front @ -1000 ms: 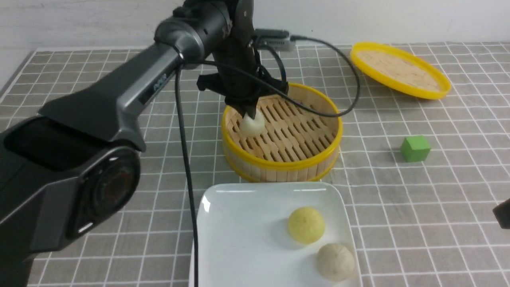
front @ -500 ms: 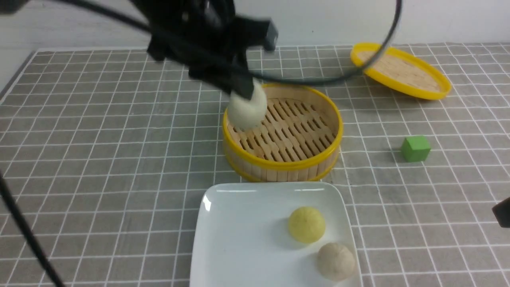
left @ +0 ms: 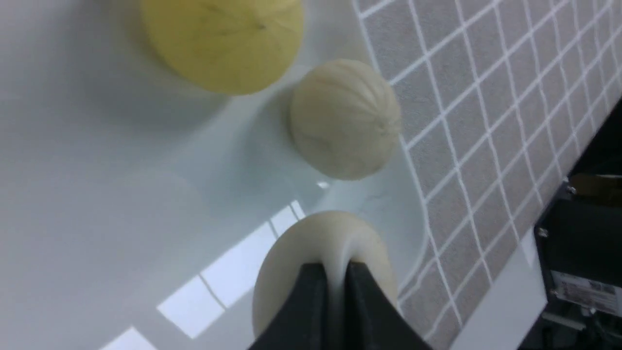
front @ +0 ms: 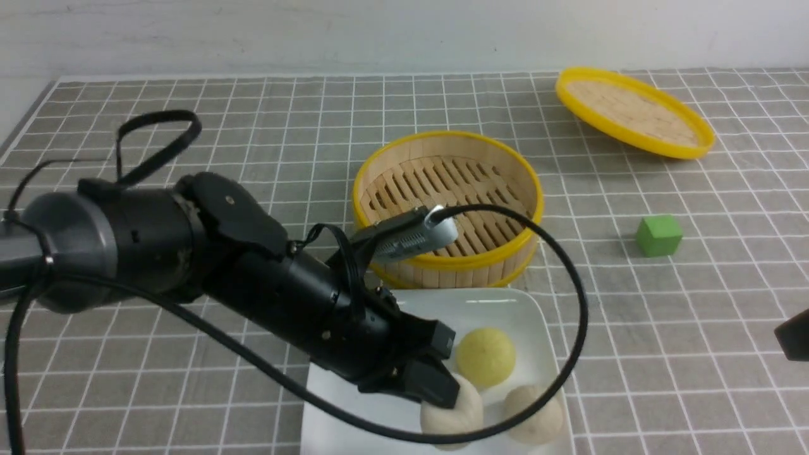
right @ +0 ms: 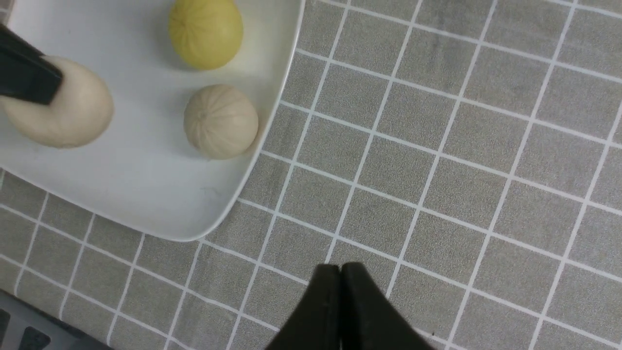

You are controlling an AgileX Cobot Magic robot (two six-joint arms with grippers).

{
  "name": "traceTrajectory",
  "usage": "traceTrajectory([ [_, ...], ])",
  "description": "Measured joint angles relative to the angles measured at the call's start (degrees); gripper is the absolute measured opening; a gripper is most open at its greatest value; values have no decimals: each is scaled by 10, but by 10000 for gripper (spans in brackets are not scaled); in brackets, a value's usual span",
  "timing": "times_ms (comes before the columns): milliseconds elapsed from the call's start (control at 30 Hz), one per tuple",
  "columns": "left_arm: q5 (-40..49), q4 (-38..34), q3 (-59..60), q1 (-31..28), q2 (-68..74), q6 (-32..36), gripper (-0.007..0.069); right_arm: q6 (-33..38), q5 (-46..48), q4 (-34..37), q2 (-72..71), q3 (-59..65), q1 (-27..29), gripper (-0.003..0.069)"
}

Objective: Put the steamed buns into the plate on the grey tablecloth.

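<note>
Currently, left pincer (front: 441, 387) closed on beige bun (front: 452, 414), over white plate (front: 360, 411); can't tell if bun touches plate. Front view clock, 12 = away: held bun's long axis runs roughly 12–6, pincer on its 10 o'clock side; no clear pointing end. From it: yellow bun (front: 486, 357) at 1, second beige bun (front: 534, 414) at 3, both on plate. Steamer (front: 442, 259) at 12, green cube (front: 659, 236) at 2, on grey tablecloth (front: 632, 328). Right pincer (right: 342, 272) shut, empty
</note>
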State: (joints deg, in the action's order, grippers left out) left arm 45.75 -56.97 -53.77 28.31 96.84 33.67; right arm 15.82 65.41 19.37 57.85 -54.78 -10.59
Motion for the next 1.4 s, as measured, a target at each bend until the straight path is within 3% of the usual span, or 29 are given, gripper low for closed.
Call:
traceTrajectory([
  [233,-45,-6,0,0,56,-20,64,0,5,4,0,0,0,22],
  [400,-60,12,-1,0,49,-38,202,0,15,9,0,0,0,29],
  [433,-61,12,-1,0,49,-38,202,0,15,9,0,0,0,29],
  [500,-72,38,-4,0,35,-44,311,0,27,11,-1,0,0,29],
  [567,-77,56,-7,0,26,-50,350,0,31,11,-3,0,0,31],
  [633,-91,118,-24,0,5,-76,449,0,32,10,-24,0,0,31],
  [733,-90,190,-44,0,-15,-119,505,-2,35,-1,-62,0,0,31],
  [1033,-6,386,-120,-1,-85,-243,531,-117,56,-103,-292,13,0,32],
  [1200,17,412,-134,-1,-117,-257,531,-148,-96,-109,-466,121,0,32],
  [1400,28,416,-134,-1,-134,-257,531,-150,-277,-98,-535,296,0,32],
])
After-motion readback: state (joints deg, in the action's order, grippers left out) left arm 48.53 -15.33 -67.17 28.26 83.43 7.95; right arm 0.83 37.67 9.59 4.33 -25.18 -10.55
